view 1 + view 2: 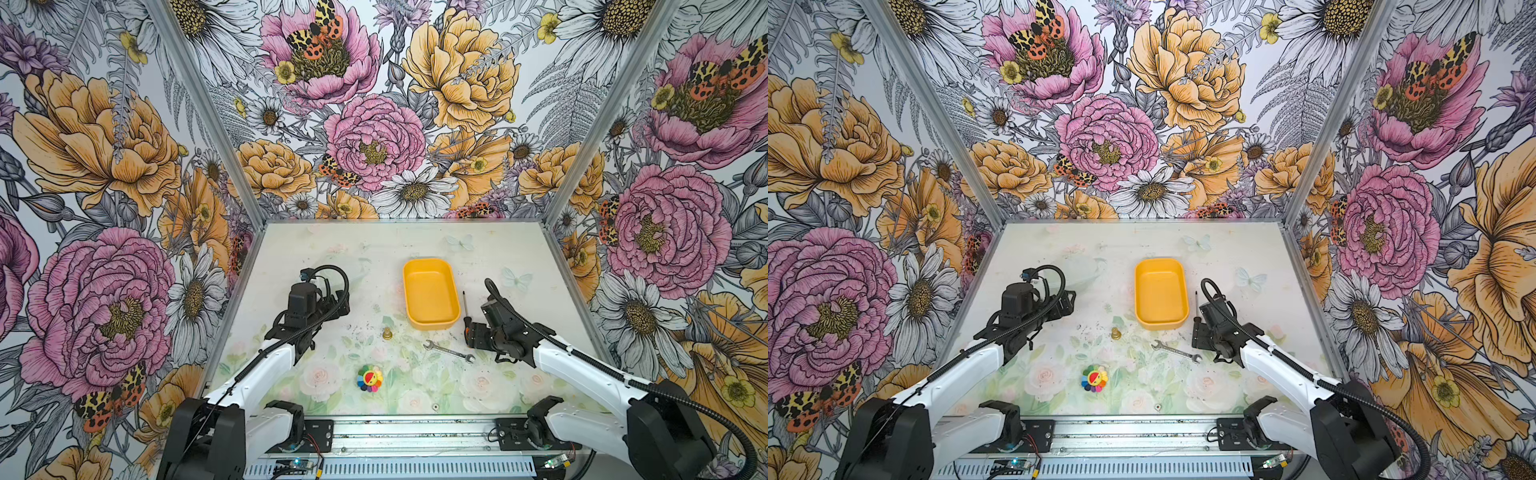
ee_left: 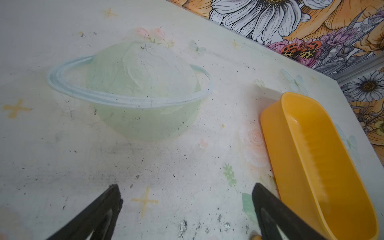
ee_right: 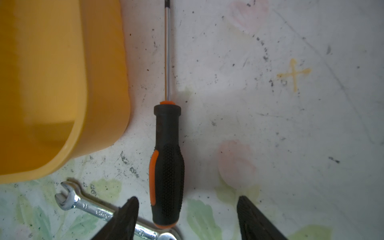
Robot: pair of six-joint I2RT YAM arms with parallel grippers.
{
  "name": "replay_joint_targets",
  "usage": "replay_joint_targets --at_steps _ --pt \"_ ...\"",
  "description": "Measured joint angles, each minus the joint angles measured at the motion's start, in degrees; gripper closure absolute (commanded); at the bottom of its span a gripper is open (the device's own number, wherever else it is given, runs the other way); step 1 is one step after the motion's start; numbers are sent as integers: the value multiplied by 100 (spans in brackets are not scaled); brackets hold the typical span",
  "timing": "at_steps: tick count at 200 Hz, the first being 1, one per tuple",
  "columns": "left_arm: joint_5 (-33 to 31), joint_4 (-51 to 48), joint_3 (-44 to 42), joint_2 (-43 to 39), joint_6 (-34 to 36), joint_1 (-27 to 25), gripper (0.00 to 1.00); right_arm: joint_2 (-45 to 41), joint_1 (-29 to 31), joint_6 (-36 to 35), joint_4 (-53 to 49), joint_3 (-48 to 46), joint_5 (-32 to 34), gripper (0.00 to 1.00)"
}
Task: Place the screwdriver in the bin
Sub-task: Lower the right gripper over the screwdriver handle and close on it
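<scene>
The screwdriver point(image 3: 167, 158), with a black-and-orange handle and a thin metal shaft, lies flat on the table beside the long side of the yellow bin point(image 3: 104, 83). In both top views it shows just right of the bin point(image 1: 432, 325), its shaft point(image 1: 464, 303) pointing to the back wall. My right gripper point(image 3: 187, 199) is open and low over the butt of the handle, one finger on each side with a gap to both. The bin holds nothing. My left gripper point(image 2: 185, 185) is open over bare table left of the bin point(image 2: 291, 158).
A silver wrench point(image 3: 83, 204) lies under the right gripper's finger, close to the handle's end, and shows in a top view in front of the bin point(image 1: 449, 351). A small brass piece point(image 1: 387, 333) and a rainbow flower toy point(image 1: 370, 378) sit nearer the front.
</scene>
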Motion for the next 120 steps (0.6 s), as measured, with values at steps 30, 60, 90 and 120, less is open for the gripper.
replay_joint_targets --at_steps 30,60,90,120 --pt "31 -46 46 0 0 0 1 313 9 -59 -46 225 107 30" --pt "105 -74 55 0 -2 0 1 603 13 -164 -37 455 109 34" --pt "131 -79 55 0 -4 0 1 876 20 -262 -26 564 131 37" --pt "146 -111 55 0 -2 0 1 1014 22 -306 35 564 125 42"
